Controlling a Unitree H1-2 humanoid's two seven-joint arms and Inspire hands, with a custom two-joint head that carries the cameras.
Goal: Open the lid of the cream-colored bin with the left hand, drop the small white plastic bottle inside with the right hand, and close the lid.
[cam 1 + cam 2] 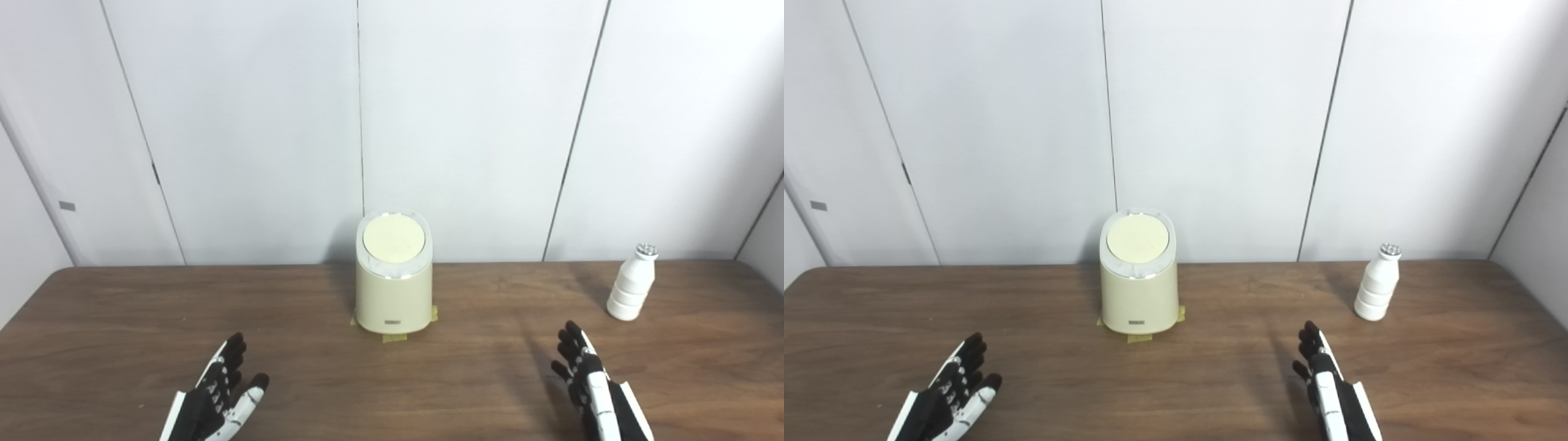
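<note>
both robot hands spread and bare, left robot hand (220, 392), right robot hand (591, 383), bin (394, 282) lid down, bottle (632, 290) near far edge

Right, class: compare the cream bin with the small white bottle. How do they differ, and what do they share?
The cream bin is wide and smooth; the white bottle is slimmer, shorter and ridged. The bin stands at mid-table on yellow tape; the bottle stands untaped, far right. Both are upright and untouched.
</note>
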